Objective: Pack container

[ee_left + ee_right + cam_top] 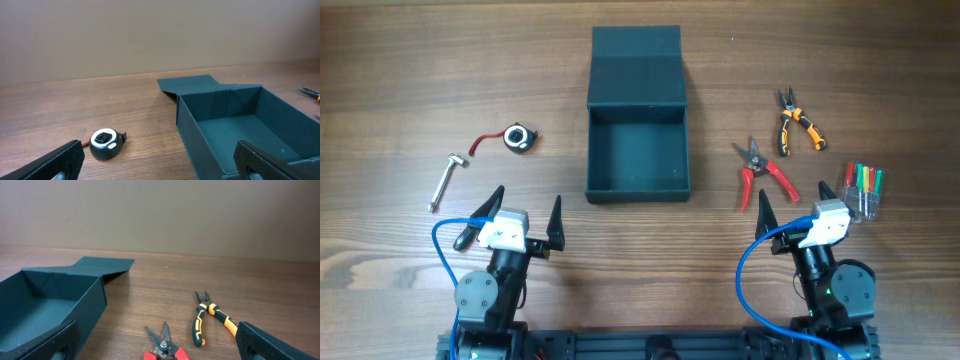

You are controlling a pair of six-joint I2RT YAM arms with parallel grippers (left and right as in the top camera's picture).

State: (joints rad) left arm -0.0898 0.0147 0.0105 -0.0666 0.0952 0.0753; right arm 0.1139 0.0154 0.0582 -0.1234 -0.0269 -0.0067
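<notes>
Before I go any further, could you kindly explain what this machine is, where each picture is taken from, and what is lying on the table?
These are two robot arms at a wooden table. One picture looks down from above; the other two come from cameras on each wrist, with dark fingers at the lower corners. The left tool and right tool are both open and hold nothing. In the middle sits the container, lid folded back, nothing visible inside. To its left lie a tape measure and a metal bolt-like tool. To its right lie red-handled snips, orange-and-black pliers and a clear case of small red and green tools.
</notes>
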